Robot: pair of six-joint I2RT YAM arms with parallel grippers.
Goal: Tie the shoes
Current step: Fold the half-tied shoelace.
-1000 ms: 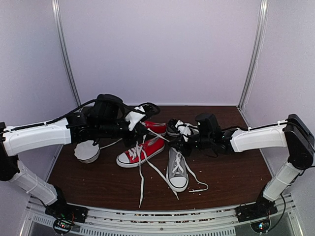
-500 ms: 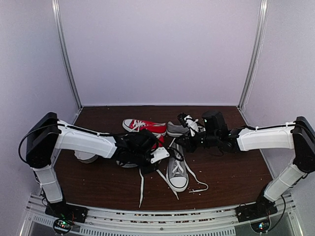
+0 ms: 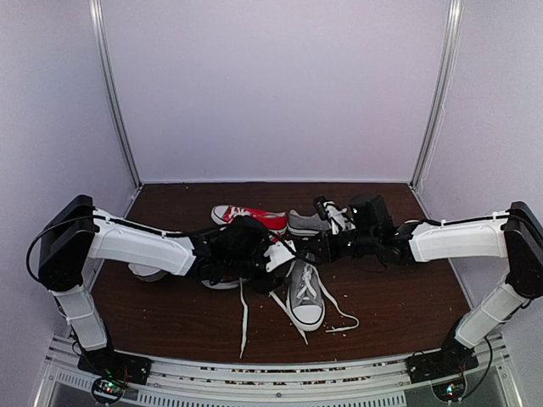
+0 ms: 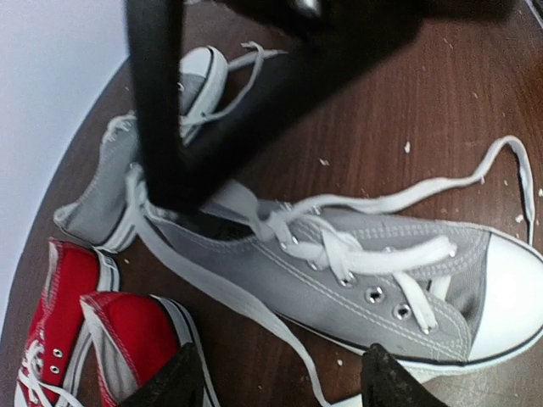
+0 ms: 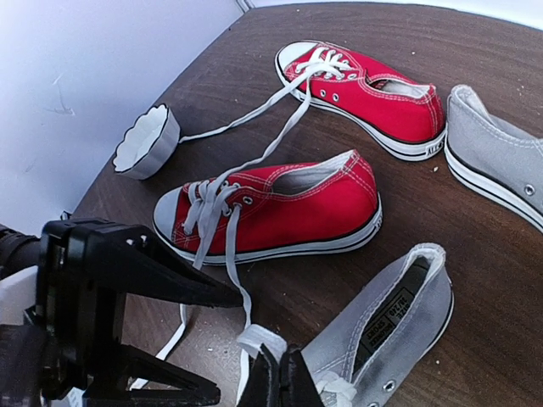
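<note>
Lace-grab stage: right gripper (image 5: 273,386) pinching white lace (image 5: 257,339); left gripper (image 4: 280,386) gaping wide; grey canvas sneaker with white toe cap (image 3: 305,298) sits 6 o'clock of both. Next, I reckon: left grabs free lace (image 4: 450,181), 2 o'clock.

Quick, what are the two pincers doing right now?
Left pincer: open, holding nothing.
Right pincer: closed on the white lace of a grey shoe.

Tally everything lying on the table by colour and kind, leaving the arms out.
Grey sneakers: 2
Red sneakers: 2
White fluted dish: 1
Total: 5
</note>
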